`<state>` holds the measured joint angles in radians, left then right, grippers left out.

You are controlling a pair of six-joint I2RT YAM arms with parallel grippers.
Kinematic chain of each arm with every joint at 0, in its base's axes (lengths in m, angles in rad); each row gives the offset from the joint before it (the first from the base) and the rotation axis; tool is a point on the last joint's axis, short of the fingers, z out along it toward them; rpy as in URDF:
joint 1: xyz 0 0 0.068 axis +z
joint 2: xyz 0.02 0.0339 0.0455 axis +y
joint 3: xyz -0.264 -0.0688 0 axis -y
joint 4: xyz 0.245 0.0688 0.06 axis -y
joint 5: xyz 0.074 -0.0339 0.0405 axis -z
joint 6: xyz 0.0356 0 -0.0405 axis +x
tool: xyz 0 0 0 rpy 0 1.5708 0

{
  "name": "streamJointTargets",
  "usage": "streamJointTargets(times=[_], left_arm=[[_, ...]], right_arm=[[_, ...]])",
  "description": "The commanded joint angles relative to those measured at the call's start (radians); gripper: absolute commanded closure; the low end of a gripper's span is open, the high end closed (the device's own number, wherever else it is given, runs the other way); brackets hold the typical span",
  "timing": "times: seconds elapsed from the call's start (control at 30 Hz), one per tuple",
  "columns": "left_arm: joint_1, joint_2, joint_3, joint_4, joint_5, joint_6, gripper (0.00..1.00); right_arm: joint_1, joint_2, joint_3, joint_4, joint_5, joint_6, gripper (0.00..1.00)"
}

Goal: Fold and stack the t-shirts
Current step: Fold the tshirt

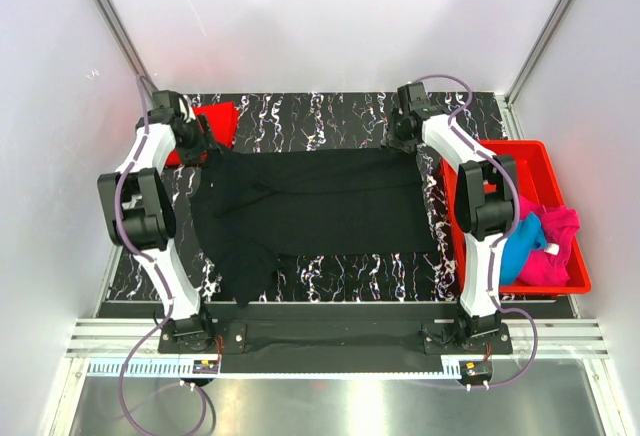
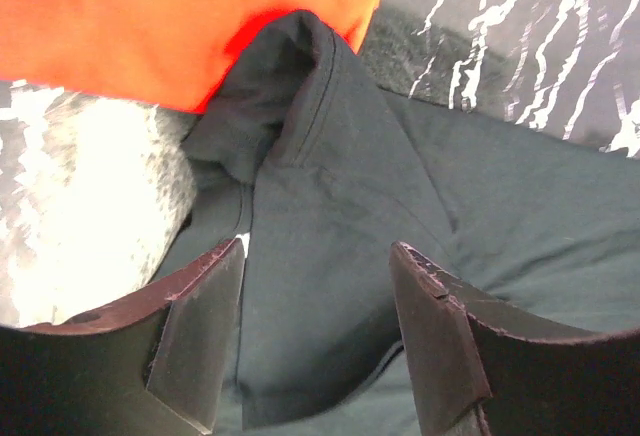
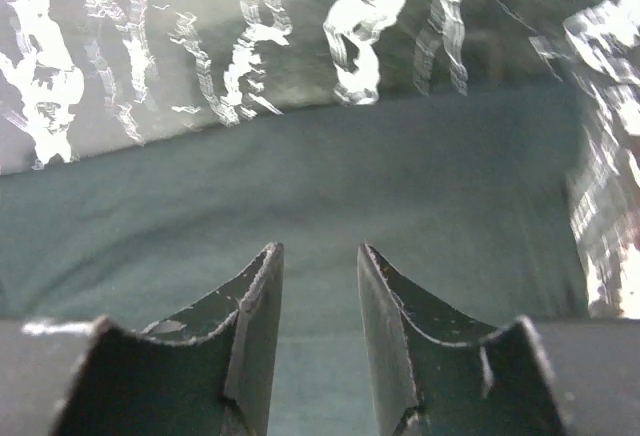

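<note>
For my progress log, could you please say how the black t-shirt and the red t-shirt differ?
The black t-shirt lies spread wide across the middle of the marbled table; the red t-shirt is a compact patch at its far left corner. The black t-shirt is almost wholly in view; the left arm partly hides the red t-shirt. Both rest on the table, outside the red bin.

Black t-shirt [image 1: 310, 201] spread flat — red [image 1: 218, 118] far-left; blue [image 1: 522, 246], magenta [image 1: 560, 246] crumpled right.

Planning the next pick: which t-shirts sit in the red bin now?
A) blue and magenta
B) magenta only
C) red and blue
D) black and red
A: the blue t-shirt and magenta t-shirt lie bunched in the red bin; the black t-shirt is spread on the table.
</note>
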<state>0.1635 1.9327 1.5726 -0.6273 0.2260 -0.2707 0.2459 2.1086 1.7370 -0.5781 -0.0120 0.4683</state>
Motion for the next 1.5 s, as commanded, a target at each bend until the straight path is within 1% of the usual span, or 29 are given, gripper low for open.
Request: streamJointTargets(times=[0.0, 0.1, 0.17, 0.33, 0.4, 0.5, 0.53, 0.6, 0.63, 0.67, 0.87, 1.03, 1.1, 1.13, 1.2, 1.23, 1.27, 1.33, 1.4, 1.43, 1.47], left_arm=[[-0.007, 0.046, 0.087, 0.031, 0.059, 0.050, 0.35], [-0.012, 0.104, 0.128, 0.014, 0.047, 0.048, 0.35], [-0.013, 0.132, 0.139, 0.024, 0.068, 0.042, 0.35], [-0.015, 0.143, 0.124, 0.086, 0.087, 0.022, 0.35], [-0.015, 0.140, 0.124, 0.100, 0.085, 0.019, 0.39], [-0.015, 0.137, 0.125, 0.113, 0.084, 0.014, 0.57], [-0.015, 0.138, 0.127, 0.115, 0.076, 0.011, 0.75], [-0.015, 0.143, 0.135, 0.113, 0.067, 0.007, 0.92], [-0.015, 0.144, 0.138, 0.112, 0.059, 0.004, 0.99], [-0.015, 0.147, 0.141, 0.109, 0.053, 0.002, 1.00], [-0.007, 0.118, 0.118, 0.126, 0.010, -0.036, 1.00], [-0.002, 0.085, 0.118, 0.120, -0.014, -0.073, 1.00], [-0.001, 0.072, 0.116, 0.115, 0.004, -0.076, 1.00], [-0.002, 0.063, 0.116, 0.106, 0.009, -0.075, 1.00], [0.001, 0.051, 0.115, 0.071, -0.010, -0.078, 0.87], [0.002, 0.032, 0.110, 0.060, -0.036, -0.084, 0.74], [0.004, 0.022, 0.096, 0.042, -0.042, -0.090, 0.71], [0.005, 0.000, 0.075, 0.015, -0.031, -0.104, 0.67], [0.005, -0.047, 0.023, -0.020, -0.034, -0.111, 0.58], [0.005, -0.066, -0.002, -0.026, -0.040, -0.122, 0.56], [0.005, -0.107, -0.037, -0.029, -0.040, -0.128, 0.51]], right_arm=[[-0.005, 0.085, 0.128, 0.043, -0.140, -0.221, 0.56], [-0.007, 0.169, 0.225, -0.006, -0.180, -0.290, 0.57], [-0.008, 0.223, 0.281, -0.026, -0.183, -0.303, 0.58], [-0.017, 0.301, 0.360, -0.042, -0.190, -0.306, 0.59], [-0.020, 0.335, 0.394, -0.058, -0.171, -0.307, 0.59], [-0.028, 0.364, 0.411, -0.065, -0.126, -0.290, 0.60], [-0.030, 0.367, 0.409, -0.065, -0.115, -0.284, 0.61], [-0.034, 0.376, 0.409, -0.060, -0.068, -0.263, 0.62], [-0.037, 0.376, 0.407, -0.058, -0.056, -0.257, 0.63], [-0.042, 0.376, 0.397, -0.045, -0.040, -0.252, 0.64], [-0.054, 0.375, 0.394, -0.017, -0.010, -0.235, 0.66], [-0.054, 0.384, 0.427, -0.017, -0.011, -0.218, 0.67], [-0.054, 0.372, 0.444, -0.025, -0.040, -0.215, 0.66], [-0.053, 0.363, 0.450, -0.029, -0.051, -0.208, 0.63], [-0.046, 0.302, 0.418, 0.001, -0.106, -0.201, 0.60], [-0.042, 0.275, 0.382, 0.018, -0.162, -0.203, 0.57], [-0.031, 0.225, 0.366, 0.041, -0.187, -0.209, 0.56], [0.019, 0.180, 0.336, 0.053, -0.219, -0.258, 0.53], [0.061, 0.124, 0.294, 0.063, -0.246, -0.308, 0.49], [0.110, 0.108, 0.277, 0.070, -0.294, -0.319, 0.48], [0.133, 0.082, 0.245, 0.093, -0.327, -0.330, 0.46]])
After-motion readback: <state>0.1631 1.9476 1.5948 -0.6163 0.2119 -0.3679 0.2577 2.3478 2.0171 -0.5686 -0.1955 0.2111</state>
